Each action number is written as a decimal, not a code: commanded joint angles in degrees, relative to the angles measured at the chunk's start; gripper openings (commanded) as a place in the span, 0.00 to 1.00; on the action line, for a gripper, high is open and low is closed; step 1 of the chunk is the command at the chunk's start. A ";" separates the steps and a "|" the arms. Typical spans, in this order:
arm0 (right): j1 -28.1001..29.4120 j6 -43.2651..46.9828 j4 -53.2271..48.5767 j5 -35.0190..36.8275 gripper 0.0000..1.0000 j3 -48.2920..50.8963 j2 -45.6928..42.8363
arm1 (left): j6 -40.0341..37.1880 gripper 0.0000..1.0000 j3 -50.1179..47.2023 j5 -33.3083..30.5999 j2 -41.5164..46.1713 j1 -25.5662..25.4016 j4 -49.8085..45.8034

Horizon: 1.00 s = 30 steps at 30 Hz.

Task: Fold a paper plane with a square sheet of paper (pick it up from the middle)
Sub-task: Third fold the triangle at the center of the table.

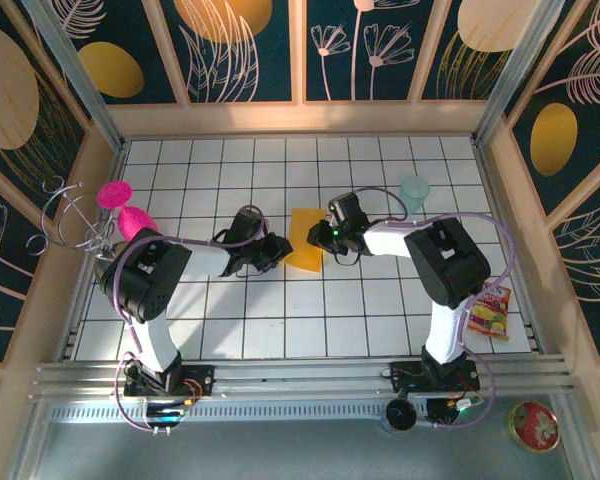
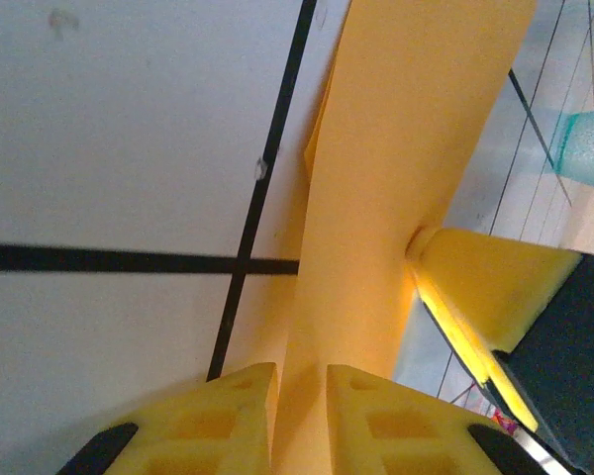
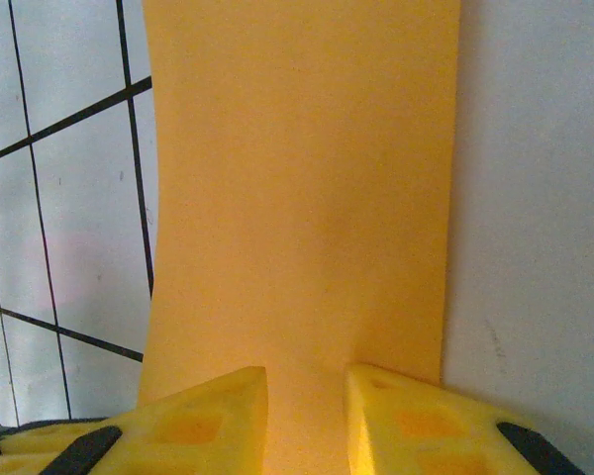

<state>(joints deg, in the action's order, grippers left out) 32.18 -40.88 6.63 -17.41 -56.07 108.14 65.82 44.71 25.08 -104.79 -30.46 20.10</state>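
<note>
Jaws of left pincer (image 2: 300,374), right pincer (image 3: 307,376), each straddling paper sheet (image 1: 302,236) (grip unclear)

square sheet of paper (image 1: 305,240) coloured orange-yellow, table (image 1: 280,320) tiled white and ruled with a black grid, cup (image 1: 415,188) tinted pale teal, snack packet (image 1: 490,312) printed red and yellow, walls (image 1: 250,60) painted dark navy with gold ovals and cream leaf outlines

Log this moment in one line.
paper: mid-table, between both grippers | left gripper: closing on its left edge | right gripper: part shut on its right edge | cup: far right, apart
</note>
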 commanded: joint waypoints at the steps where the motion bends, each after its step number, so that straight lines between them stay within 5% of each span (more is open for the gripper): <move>1: -0.54 -0.43 -2.66 1.94 0.28 1.85 -0.50 | -2.81 0.19 1.78 1.40 -1.63 0.74 -2.03; 18: -0.53 -0.43 -1.69 1.94 0.29 2.18 -1.37 | -10.75 0.15 8.38 3.91 -4.78 2.51 -8.27; 23: -0.46 2.15 1.57 1.66 0.37 3.03 -3.96 | -10.22 0.01 8.35 4.42 -4.13 2.60 -7.62; 30: -0.33 13.31 9.58 3.89 0.57 5.86 -12.47 | -6.92 0.00 6.35 3.58 0.13 2.79 -5.90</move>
<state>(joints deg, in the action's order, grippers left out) 32.12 -34.68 10.24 -15.79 -51.33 100.51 57.12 51.86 28.45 -107.85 -28.05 13.30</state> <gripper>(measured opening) 0.554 0.046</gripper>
